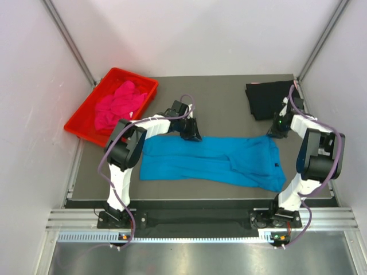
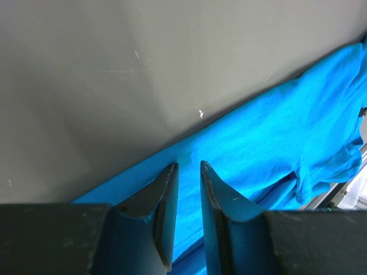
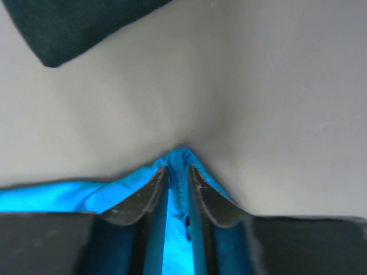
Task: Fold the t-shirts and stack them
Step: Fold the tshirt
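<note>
Blue cloth fills the middle of the top view: the blue shirt [image 1: 218, 163] lies flat on the table [image 1: 223, 94]. Its long axis runs left to right across the frame, and its far edge is toward the top. Both my grippers sit on that far edge. My left gripper [image 1: 192, 134] is a little right of centre and my right gripper [image 1: 275, 130] is at the shirt's upper right corner, so each arm has its own end and neither needs to reach across.

In the right wrist view the cloth rises in a small peak between my fingers, which stand close together on it. They are opening at the shirt's corner. In the left wrist view my fingers stand narrowly apart at the shirt's edge with the cloth flat beneath them; whether they nip it I cannot tell.

The black shirt [image 1: 266, 98] looks folded at the upper right, just beyond my right gripper and apart from the blue one. The pink shirt [image 1: 117, 103] is heaped in the tray [image 1: 77, 127] at the upper left.

The coming move, as I judge it, is a fold of the far edge toward the bottom of the frame, across the short axis — both ends must travel together or the long edge will skew
</note>
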Action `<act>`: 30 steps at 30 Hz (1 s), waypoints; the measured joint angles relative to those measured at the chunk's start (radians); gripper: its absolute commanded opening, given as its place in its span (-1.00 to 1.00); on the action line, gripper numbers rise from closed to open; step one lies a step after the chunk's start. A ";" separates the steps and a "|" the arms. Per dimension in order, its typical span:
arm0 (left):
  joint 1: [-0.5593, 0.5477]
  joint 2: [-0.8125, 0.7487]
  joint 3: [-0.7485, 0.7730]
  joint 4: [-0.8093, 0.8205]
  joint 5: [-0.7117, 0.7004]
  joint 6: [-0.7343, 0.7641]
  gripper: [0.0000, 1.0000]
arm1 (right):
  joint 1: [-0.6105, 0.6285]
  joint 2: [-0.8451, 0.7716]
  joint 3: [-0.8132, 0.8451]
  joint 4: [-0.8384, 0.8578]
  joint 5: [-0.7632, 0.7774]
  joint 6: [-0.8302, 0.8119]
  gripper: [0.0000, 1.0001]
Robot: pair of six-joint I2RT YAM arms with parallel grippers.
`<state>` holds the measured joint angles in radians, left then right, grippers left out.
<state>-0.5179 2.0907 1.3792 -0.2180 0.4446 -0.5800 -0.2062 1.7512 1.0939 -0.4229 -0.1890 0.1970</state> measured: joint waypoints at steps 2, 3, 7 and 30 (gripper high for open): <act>0.002 0.002 0.003 0.000 0.000 0.000 -0.44 | 0.001 -0.011 0.006 -0.020 0.000 0.018 -0.49; 0.003 0.002 0.003 0.000 0.000 0.000 -0.44 | 0.002 -0.025 0.006 -0.031 0.001 0.026 -0.49; 0.003 0.002 0.003 0.000 -0.005 0.000 -0.45 | 0.019 -0.105 0.006 -0.084 0.006 0.064 -0.53; 0.031 -0.001 0.039 -0.046 -0.092 -0.013 -0.44 | 0.016 -0.161 -0.203 -0.026 0.093 0.145 -0.52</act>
<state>-0.4873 2.0899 1.4181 -0.2638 0.3523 -0.5930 -0.1905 1.5902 0.8913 -0.4492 -0.0963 0.3420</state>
